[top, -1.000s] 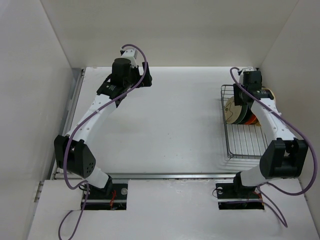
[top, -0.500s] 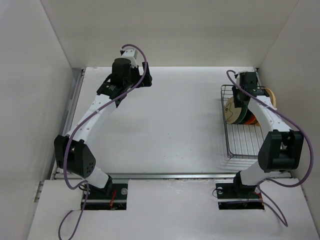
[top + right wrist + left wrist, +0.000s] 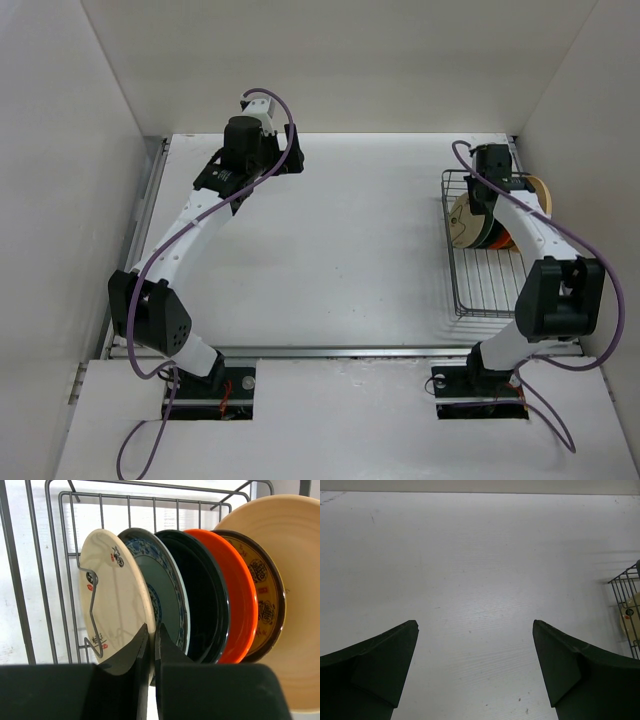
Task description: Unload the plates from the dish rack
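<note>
From above, my left tool [image 3: 288, 160] hangs over the far left of the tabletop [image 3: 350, 260], well apart from the dish rack [image 3: 488, 290] on the right; my right tool [image 3: 485, 190] reaches down among the plates [image 3: 468, 222] standing on edge at the rack's far end.

Left wrist: that tool's jaws stand wide apart above the white tabletop; a corner of the rack shows at the right edge.

Right wrist: my right tool is pinched onto the lower rim of the cream plate [image 3: 115, 590], leftmost in the row; rightward follow the teal-blue plate [image 3: 165, 590], black plate [image 3: 200, 595], orange plate [image 3: 240, 600], gold-patterned plate [image 3: 267, 595] and large tan plate [image 3: 300, 630].
</note>
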Robot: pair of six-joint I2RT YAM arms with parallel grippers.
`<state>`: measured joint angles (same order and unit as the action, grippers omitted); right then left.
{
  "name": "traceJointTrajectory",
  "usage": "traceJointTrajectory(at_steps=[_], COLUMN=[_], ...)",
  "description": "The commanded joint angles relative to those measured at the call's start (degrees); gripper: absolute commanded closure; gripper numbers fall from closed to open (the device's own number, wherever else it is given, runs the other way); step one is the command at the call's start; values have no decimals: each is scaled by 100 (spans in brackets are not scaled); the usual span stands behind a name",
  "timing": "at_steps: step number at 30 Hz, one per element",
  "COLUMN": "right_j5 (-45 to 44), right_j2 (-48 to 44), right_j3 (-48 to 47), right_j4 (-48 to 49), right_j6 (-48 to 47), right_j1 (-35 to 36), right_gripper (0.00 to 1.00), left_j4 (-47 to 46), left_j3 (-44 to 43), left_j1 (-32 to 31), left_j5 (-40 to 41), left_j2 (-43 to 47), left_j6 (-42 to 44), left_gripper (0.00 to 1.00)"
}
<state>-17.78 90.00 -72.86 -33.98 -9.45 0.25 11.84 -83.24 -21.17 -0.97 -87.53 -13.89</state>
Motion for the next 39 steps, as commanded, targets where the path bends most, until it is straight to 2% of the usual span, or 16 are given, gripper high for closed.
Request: traceJointTrajectory(at_steps=[1, 11, 19, 21, 25, 26, 29, 39], right_j5=[-49, -1077, -1351, -1043, 1192, 2216, 3469, 5126], right_j2=[-359, -1483, -2538, -2908, -3041, -2936, -2672, -2390], right_j3=[0, 342, 834, 940, 853, 792, 642, 405], right_j4=[22, 1243, 2254, 2413, 1896, 1721, 1280, 656], right_j6=[-118, -65, -118, -118, 163, 163, 111, -285], right_j1=[141, 528, 643, 643, 695, 696, 976, 1434], right_gripper=[100, 100, 100, 100, 100, 100, 100, 100], left_j4=[-164, -164, -164, -225, -524, -594, -1042, -1157], left_j3=[-8, -8, -8, -8, 70, 158, 378, 379], left_j1=[-19, -19, -19, -19, -19, -19, -19, -19], left_j5=[62, 62, 10, -78, -999, -1645, -2807, -3717], left_j2=[350, 350, 350, 350, 298, 298, 183, -141], left_j6=[-61, -61, -61, -61, -61, -61, -52, 132], left_gripper=[3, 3, 4, 7, 11, 14, 24, 24])
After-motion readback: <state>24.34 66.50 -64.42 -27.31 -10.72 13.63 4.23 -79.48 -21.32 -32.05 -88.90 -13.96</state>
